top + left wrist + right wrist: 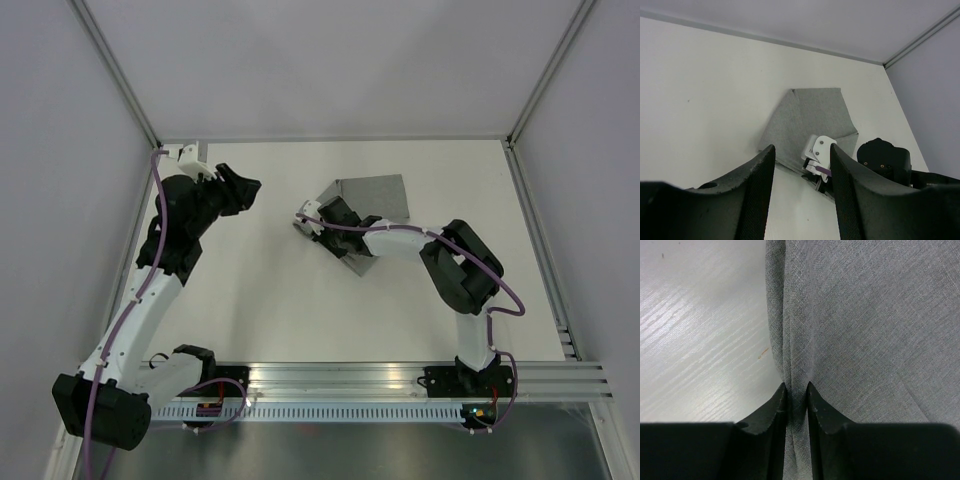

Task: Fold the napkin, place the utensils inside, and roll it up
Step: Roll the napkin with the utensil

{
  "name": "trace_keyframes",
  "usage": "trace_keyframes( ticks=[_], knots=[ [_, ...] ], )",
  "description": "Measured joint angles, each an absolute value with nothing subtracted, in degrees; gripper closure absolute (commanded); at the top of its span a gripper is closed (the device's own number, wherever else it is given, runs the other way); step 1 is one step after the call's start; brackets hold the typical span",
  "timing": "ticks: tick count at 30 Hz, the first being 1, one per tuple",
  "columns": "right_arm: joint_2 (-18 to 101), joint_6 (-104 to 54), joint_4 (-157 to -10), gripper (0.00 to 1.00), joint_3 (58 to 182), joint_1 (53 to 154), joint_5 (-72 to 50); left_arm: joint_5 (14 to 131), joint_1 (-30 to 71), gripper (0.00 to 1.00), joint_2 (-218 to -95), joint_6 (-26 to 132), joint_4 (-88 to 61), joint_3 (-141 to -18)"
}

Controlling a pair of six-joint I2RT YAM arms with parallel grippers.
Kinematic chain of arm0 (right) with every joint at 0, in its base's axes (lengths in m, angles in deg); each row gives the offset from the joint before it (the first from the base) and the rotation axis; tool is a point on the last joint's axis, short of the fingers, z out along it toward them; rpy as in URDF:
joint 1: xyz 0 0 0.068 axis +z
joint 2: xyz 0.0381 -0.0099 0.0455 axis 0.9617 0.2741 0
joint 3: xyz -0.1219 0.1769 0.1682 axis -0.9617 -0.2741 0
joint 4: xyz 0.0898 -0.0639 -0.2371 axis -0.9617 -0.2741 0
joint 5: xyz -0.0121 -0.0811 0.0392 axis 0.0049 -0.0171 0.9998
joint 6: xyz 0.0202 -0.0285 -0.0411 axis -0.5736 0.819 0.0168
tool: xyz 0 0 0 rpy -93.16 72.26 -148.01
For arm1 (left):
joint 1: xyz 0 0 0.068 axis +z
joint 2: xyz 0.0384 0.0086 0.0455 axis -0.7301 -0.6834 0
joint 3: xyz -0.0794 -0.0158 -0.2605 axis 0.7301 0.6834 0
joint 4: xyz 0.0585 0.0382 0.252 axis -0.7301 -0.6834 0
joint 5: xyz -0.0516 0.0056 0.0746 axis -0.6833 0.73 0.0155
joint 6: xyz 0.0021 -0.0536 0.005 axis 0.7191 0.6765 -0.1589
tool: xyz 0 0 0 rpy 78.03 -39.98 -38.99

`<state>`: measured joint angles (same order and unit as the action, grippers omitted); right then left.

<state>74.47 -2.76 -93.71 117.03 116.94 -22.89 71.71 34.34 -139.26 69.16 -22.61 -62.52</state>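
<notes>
The grey napkin [375, 197] lies partly folded near the table's middle, also in the left wrist view [810, 117] and filling the right wrist view [870, 325]. My right gripper [322, 222] is shut on a bunched fold at the napkin's left edge; its jaws [795, 392] pinch the cloth between them. My left gripper [240, 190] hovers open and empty to the left of the napkin, its fingers [760, 180] apart and pointing toward it. The utensils are out of view.
The white table [300, 300] is walled by pale panels on three sides. An aluminium rail [400, 380] with the arm bases runs along the near edge. The right arm [460, 260] stretches across from the right.
</notes>
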Motion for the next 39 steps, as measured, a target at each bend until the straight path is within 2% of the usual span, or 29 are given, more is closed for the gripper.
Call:
trace_keyframes(
  ticks=[5,16,21,27,34,39],
  knots=[
    [74.47,-1.75,-94.25,0.84,117.21,115.87,-19.65,71.97,34.34,0.50,-139.24,69.66,-20.93,-61.21],
    [74.90,3.25,-104.90,0.87,120.57,108.68,-1.36,82.92,30.34,0.51,-136.64,70.40,-12.41,-53.95],
    [77.31,6.62,-112.85,0.87,124.55,105.45,6.75,91.16,22.69,0.54,-138.41,66.18,-2.99,-51.68],
    [81.13,11.30,-122.86,0.88,129.60,102.15,15.28,94.61,17.92,0.62,-142.30,56.92,13.76,-44.49],
    [86.66,15.47,-134.56,0.88,135.68,98.82,23.27,87.29,15.52,0.55,-146.89,43.61,34.85,-37.67],
    [89.81,16.76,-141.25,0.89,138.26,97.14,26.79,75.07,15.21,0.53,-147.98,36.87,34.91,-38.81]
  ],
)
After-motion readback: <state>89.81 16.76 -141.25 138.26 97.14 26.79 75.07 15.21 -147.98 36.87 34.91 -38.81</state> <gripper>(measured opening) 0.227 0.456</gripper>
